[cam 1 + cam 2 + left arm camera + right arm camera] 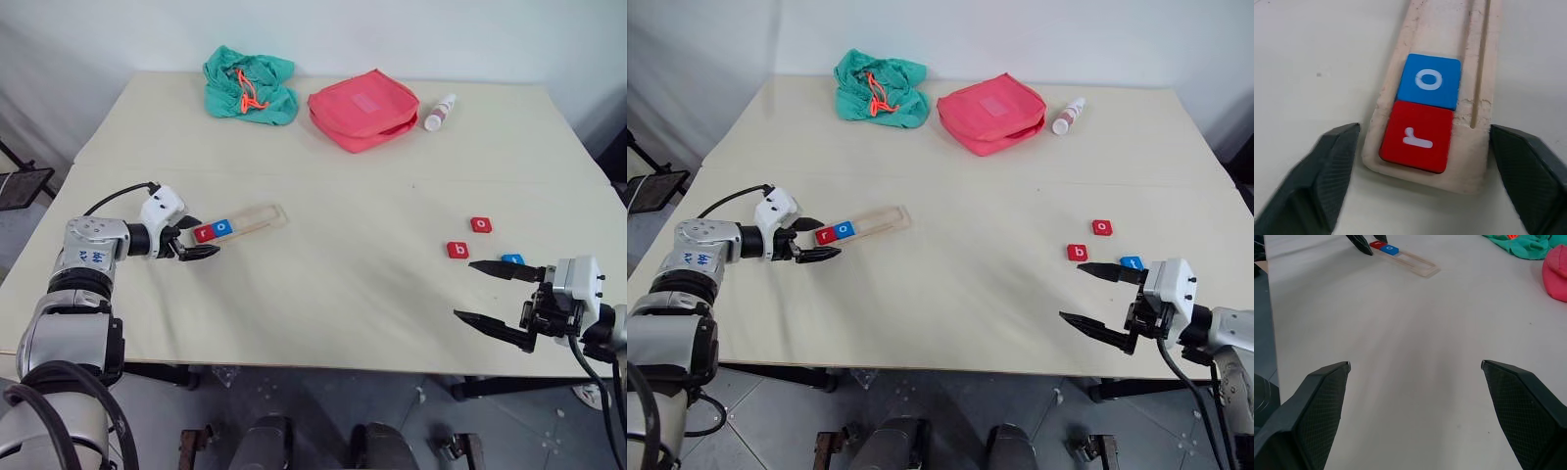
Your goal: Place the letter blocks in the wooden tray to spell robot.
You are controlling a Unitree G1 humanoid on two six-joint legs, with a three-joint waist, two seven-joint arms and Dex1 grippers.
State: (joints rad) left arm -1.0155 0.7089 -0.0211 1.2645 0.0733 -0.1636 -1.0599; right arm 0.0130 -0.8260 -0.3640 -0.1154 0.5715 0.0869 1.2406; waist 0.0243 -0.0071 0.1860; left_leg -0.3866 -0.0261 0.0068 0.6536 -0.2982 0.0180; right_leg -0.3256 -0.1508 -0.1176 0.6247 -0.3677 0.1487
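Table: I see a cream table (343, 284) across the head view.
Head view: wooden tray (257, 217) left of centre holds red r (203, 233) and blue o (223, 227); three loose letter blocks (458, 250) lie right.
Left wrist view: left gripper (1425, 176) fingers apart, flanking my tray's end.
Right wrist view: right gripper (1415, 406) spread wide, empty.

Bright even indoor light, soft faint shadows, sharp focus, slight blur at wrist-view edges

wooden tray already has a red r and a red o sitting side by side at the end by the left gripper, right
Not quite: the o tile is blue, not red. The left wrist view shows it touching the red r tile at the end of the wooden tray, with the left gripper open around that end.
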